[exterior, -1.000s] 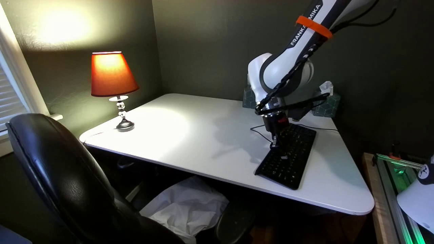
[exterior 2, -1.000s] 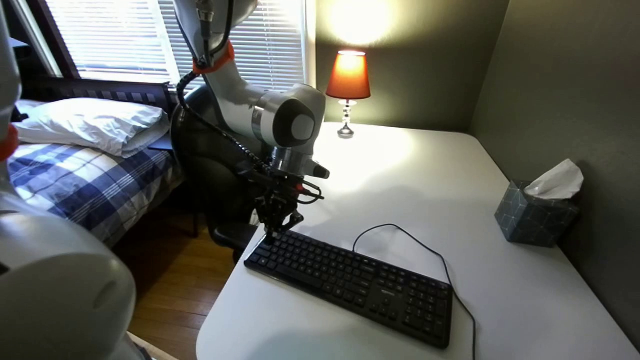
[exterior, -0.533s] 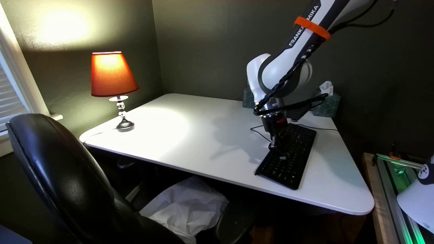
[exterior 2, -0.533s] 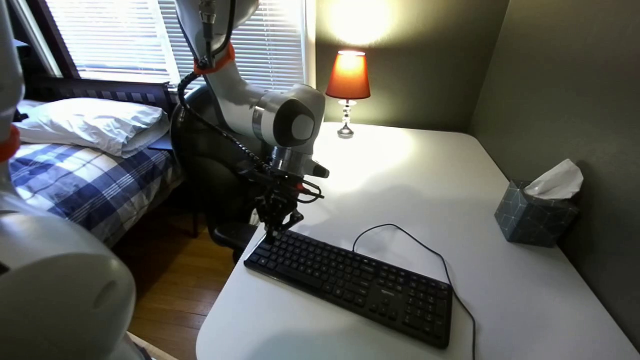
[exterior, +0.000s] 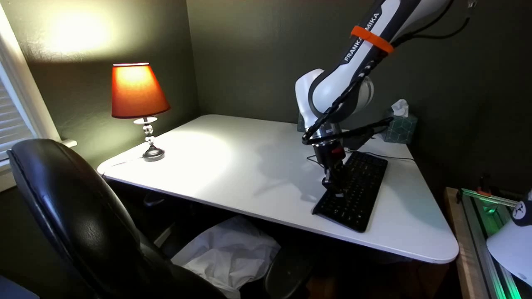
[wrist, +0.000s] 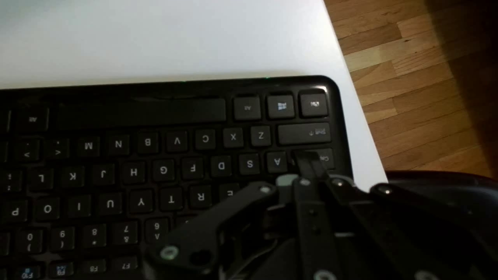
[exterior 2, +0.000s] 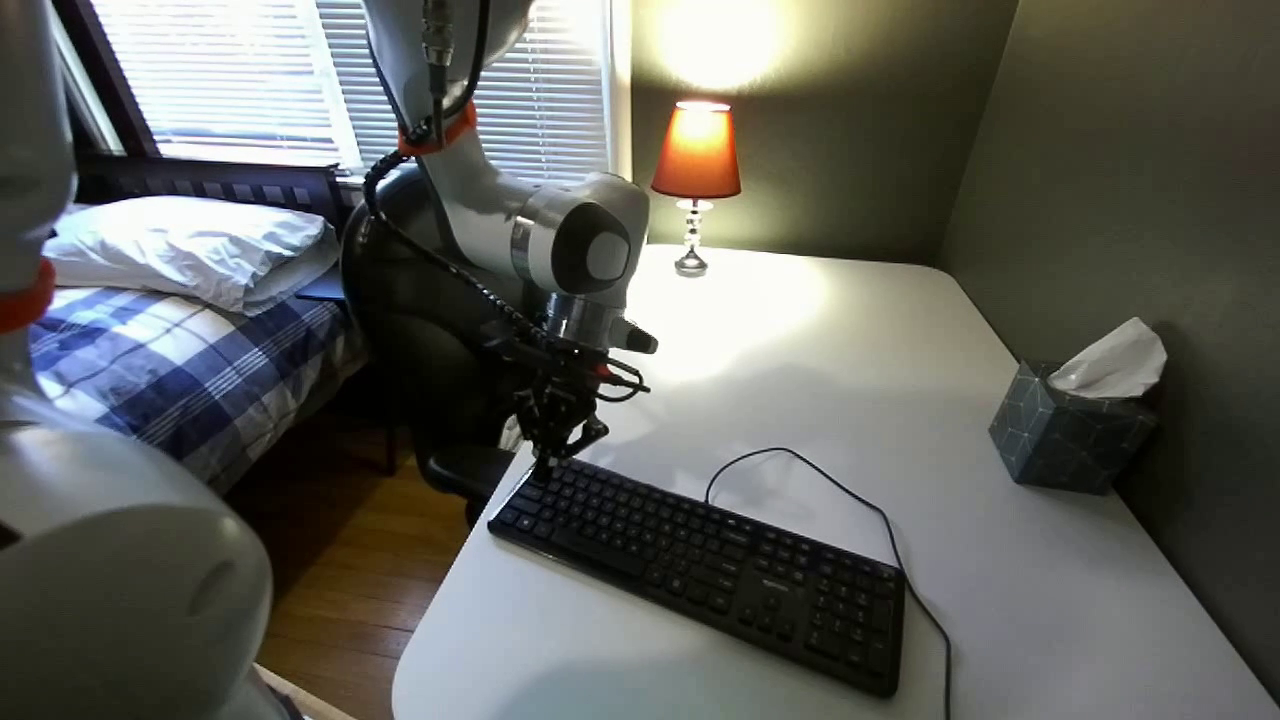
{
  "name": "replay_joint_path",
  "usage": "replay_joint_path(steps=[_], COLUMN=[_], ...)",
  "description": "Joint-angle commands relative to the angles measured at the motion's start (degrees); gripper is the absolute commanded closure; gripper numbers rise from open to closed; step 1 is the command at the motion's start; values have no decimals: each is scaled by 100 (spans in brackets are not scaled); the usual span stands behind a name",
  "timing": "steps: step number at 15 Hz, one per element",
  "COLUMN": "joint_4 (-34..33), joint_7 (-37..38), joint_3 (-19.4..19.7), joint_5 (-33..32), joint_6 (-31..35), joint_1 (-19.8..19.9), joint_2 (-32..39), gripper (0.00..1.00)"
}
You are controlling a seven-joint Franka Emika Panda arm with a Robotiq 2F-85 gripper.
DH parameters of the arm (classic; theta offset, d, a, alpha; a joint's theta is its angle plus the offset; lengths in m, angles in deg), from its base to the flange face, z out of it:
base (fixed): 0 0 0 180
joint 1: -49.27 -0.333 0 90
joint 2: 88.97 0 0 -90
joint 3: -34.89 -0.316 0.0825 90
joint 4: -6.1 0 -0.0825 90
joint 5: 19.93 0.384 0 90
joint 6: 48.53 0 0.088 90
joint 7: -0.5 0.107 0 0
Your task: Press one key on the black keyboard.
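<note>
The black keyboard (exterior: 363, 182) lies flat on the white desk, also seen in an exterior view (exterior 2: 690, 550) and in the wrist view (wrist: 140, 113). Its thin cable (exterior 2: 830, 478) runs from the back edge. My gripper (wrist: 310, 161) is shut with nothing between its fingertips. It points down over the Caps Lock key (wrist: 327, 158), beside the A key (wrist: 277, 161), and covers part of Caps Lock. In an exterior view the gripper (exterior 2: 541, 468) is at the keyboard's end by the desk edge. I cannot tell whether the fingertips touch the key.
The desk edge (wrist: 363, 136) runs close beside the keyboard's end, with wooden floor below. A tissue box (exterior 2: 1070, 430) stands on the desk against the wall. A red lamp (exterior: 141, 93) stands at the far corner. A black chair (exterior: 79, 207) is at the desk.
The arm has shifted a little to the left in an exterior view, and the fingertips have moved slightly with it over the keyboard's end. The keyboard has not moved.
</note>
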Motion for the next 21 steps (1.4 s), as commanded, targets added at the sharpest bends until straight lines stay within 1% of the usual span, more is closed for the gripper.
replay_joint_path(steps=[1,10,21], joint_4=[-188,-420,-522], joint_7=[144,228,278], joint_3=[-25,-22,-16], joint_5=[-75,-47,-20], joint_6=[20,-67,-120], joint_1=[-33,-25,-11], joint_2=[234,512,648], gripper=[100,100,100])
